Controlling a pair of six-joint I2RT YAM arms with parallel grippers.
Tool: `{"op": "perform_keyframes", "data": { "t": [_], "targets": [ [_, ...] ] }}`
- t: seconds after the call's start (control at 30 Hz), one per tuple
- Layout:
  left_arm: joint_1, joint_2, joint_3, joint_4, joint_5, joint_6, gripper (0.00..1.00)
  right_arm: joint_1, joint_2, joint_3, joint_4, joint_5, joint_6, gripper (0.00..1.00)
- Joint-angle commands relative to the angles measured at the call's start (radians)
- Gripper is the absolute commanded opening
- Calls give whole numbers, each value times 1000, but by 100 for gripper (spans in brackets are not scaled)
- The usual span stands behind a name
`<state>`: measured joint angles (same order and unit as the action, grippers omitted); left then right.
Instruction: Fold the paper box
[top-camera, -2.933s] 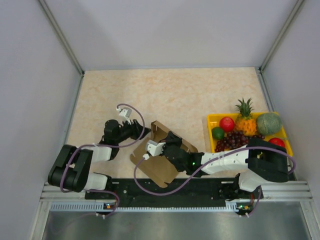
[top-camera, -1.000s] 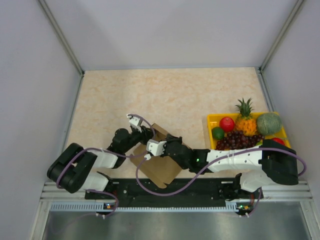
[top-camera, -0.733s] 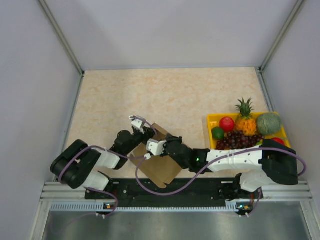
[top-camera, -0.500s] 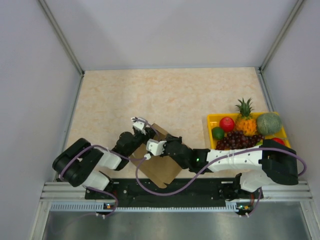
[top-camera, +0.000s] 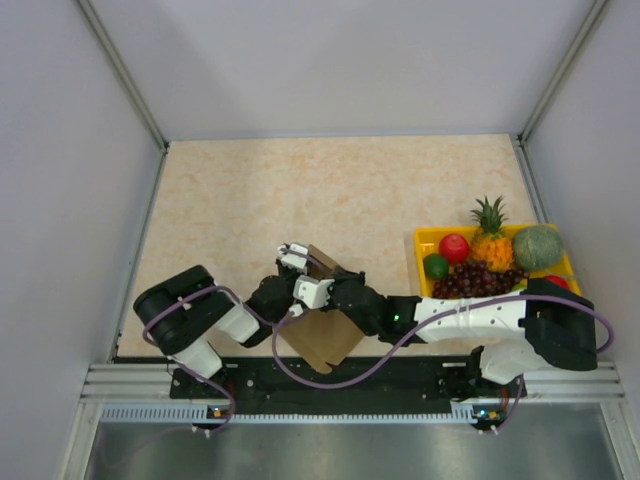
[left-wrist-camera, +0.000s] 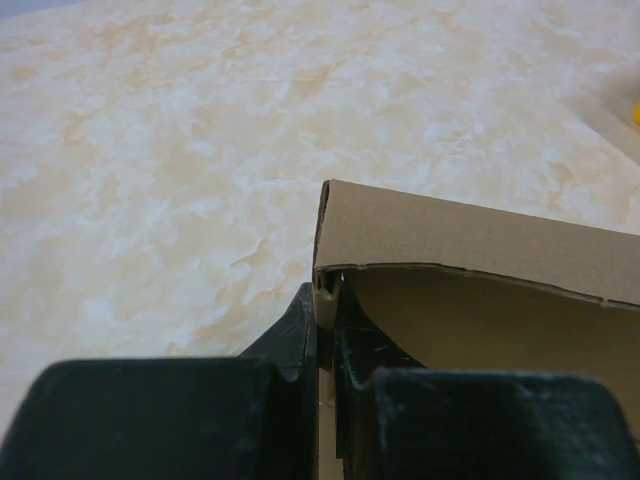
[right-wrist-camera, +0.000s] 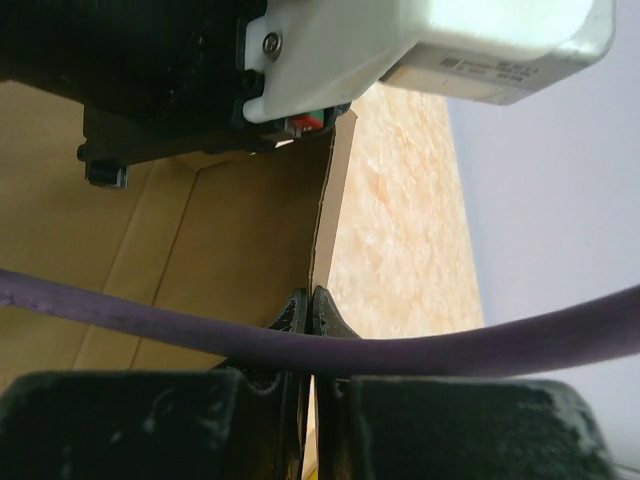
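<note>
While the left gripper (left-wrist-camera: 325, 305) and right gripper (right-wrist-camera: 306, 303) each pinch a thin wall, the paper box (top-camera: 326, 340), matte brown card, sits skewed left of the fruit tray (top-camera: 424, 238); one corner points nearward.

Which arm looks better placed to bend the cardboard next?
Probably left: the left gripper pinches an upright corner wall of the paper box; the right gripper only clamps another edge.
</note>
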<state>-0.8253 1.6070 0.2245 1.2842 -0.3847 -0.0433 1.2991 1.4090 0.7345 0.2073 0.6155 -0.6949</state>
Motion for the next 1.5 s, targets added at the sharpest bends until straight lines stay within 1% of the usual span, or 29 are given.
{"op": "perform_keyframes", "data": {
  "t": [0.0, 0.03, 0.07, 0.1, 0.17, 0.2, 0.27, 0.33, 0.37, 0.4, 0.43, 0.47, 0.57, 0.63, 0.73, 0.8, 0.87, 0.97, 1.03, 1.07, 1.1, 1.13, 1.17, 1.23, 1.3, 1.37, 1.4, 1.43, 1.47],
  "targets": [
    [-11, 94, -1, 181, -224, 106, 0, 22, -10, 9, -88, -135, 61, 0],
    [-11, 91, -5, 156, -226, 77, 4, 22, -12, 9, -86, -135, 61, 0],
    [-12, 82, -11, 156, -230, 57, 11, 22, -13, 9, -85, -135, 61, 0],
    [-12, 79, -17, 159, -229, 48, 22, 22, -13, 9, -85, -135, 61, 0],
    [-11, 64, -33, 152, -204, 45, 26, 22, -15, 8, -85, -134, 61, 0],
    [-12, 59, -34, 139, -197, 17, 27, 22, -16, 8, -86, -135, 61, 0],
    [-12, 51, -33, 121, -181, 10, 27, 22, -18, 6, -85, -134, 63, 0],
    [-12, 53, -34, 124, -175, 7, 22, 22, -19, 5, -86, -134, 63, 0],
    [-12, 48, -42, 129, -169, -1, 24, 22, -19, 3, -86, -135, 63, 0],
    [-11, 42, -48, 139, -152, -7, 27, 22, -18, 3, -86, -135, 63, 0],
    [-12, 38, -63, 142, -142, -19, 37, 22, -19, 3, -86, -132, 63, 0],
    [-11, 24, -70, 144, -134, -24, 43, 22, -18, 2, -85, -134, 64, 0],
    [-11, -4, -79, 115, -118, -39, 47, 22, -16, 0, -85, -137, 64, 0],
    [-11, -21, -86, 99, -100, -55, 47, 22, -16, 3, -85, -135, 64, 0],
    [-9, -32, -77, 76, -101, -55, 40, 22, -16, 3, -86, -135, 64, 0],
    [-9, -24, -80, 89, -95, -52, 38, 22, -15, 6, -89, -134, 63, 0],
    [-9, -24, -94, 81, -83, -78, 38, 22, -18, 6, -92, -131, 64, 0],
    [-11, -6, -79, 72, -86, -76, 40, 22, -21, 6, -92, -134, 66, 0],
    [-11, 2, -70, 66, -97, -81, 38, 22, -19, 8, -94, -132, 66, 0],
    [-11, 13, -63, 38, -106, -79, 34, 22, -22, 9, -92, -132, 66, 0],
    [-11, 21, -54, 23, -109, -79, 26, 22, -21, 9, -92, -132, 66, 0],
    [-12, 43, -38, 14, -111, -66, 15, 23, -21, 9, -92, -135, 66, 0],
    [-18, 54, -34, 14, -135, -57, 8, 22, -19, 9, -92, -137, 66, 0],
    [-32, 79, -30, 62, -187, -23, 0, 22, -21, 9, -92, -135, 66, 0],
    [-46, 80, -27, 76, -217, -15, 0, 22, -22, 9, -92, -135, 67, 0],
    [-44, 88, -31, 84, -215, -23, 0, 22, -21, 11, -92, -137, 69, 0],
    [-46, 90, -40, 99, -211, -35, 4, 23, -22, 11, -92, -134, 69, 0],
    [-47, 90, -45, 105, -210, -41, 12, 22, -22, 11, -92, -132, 69, 0],
    [-46, 87, -53, 115, -210, -46, 28, 22, -21, 9, -92, -132, 69, 0]
  ]
}}
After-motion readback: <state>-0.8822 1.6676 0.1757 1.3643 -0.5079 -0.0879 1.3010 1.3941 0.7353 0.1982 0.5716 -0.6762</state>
